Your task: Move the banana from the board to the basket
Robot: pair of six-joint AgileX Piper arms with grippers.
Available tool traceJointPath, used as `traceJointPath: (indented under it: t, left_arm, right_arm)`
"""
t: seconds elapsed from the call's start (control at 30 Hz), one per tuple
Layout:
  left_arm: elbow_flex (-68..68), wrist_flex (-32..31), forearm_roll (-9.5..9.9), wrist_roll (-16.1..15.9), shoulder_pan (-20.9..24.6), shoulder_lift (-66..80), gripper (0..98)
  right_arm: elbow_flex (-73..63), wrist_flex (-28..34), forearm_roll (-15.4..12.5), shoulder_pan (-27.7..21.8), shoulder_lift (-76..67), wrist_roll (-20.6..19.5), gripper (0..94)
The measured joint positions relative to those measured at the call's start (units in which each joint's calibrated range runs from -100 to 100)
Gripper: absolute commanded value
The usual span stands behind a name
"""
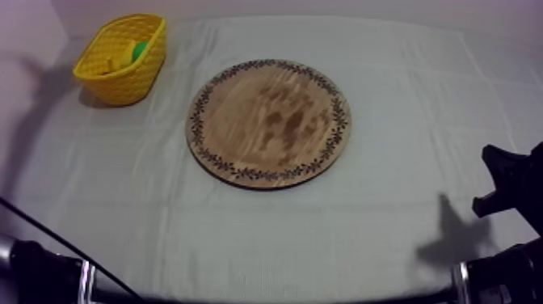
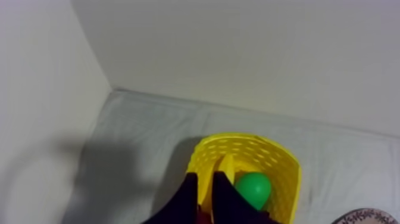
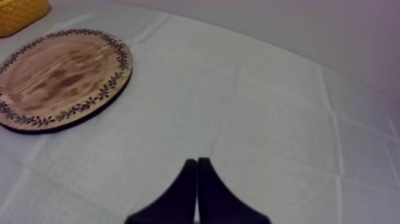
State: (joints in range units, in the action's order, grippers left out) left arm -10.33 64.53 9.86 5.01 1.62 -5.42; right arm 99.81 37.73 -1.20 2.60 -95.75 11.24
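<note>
Looking on the cloth-covered table (image 1: 404,97), with the round wooden board (image 1: 269,123) lying at its centre and the yellow basket (image 1: 121,61) standing at the far left corner. Holding the left gripper (image 2: 205,174) slightly parted on nothing near that basket, the right gripper (image 3: 197,161) pressed together over cloth. Finding the banana (image 2: 228,168) inside the basket beside a green toy fruit (image 2: 254,189).

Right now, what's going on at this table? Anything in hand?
Nothing is being handled. The wooden board lies bare in the middle of the cloth. The yellow basket at the far left corner holds a green fruit and a yellow piece that looks like the banana, so the task seems done. The left gripper points at the basket, fingers slightly apart with nothing between them. The right gripper hangs over bare cloth beside the board, fingers together, empty.
</note>
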Motion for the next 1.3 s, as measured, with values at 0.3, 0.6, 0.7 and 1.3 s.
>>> traceJointPath:
  t: [0.3,0.6,0.7,1.3]
  left_arm:
    - [17.9,-9.2,0.49,-0.5,-0.1,23.4,0.2]
    - [40.5,-17.2,0.59,1.1,-0.5,49.4,0.0]
    - [49.4,-19.9,0.59,1.3,-0.8,58.5,0.0]
    - [100.6,-38.8,1.0,0.6,-2.5,100.2,0.0]
  right_arm:
    - [0.0,0.0,0.0,0.0,0.0,0.0,0.3]
    - [0.0,0.0,0.0,0.0,0.0,0.0,0.3]
    - [0.0,0.0,0.0,0.0,0.0,0.0,0.3]
    - [0.0,0.0,0.0,0.0,0.0,0.0,0.3]
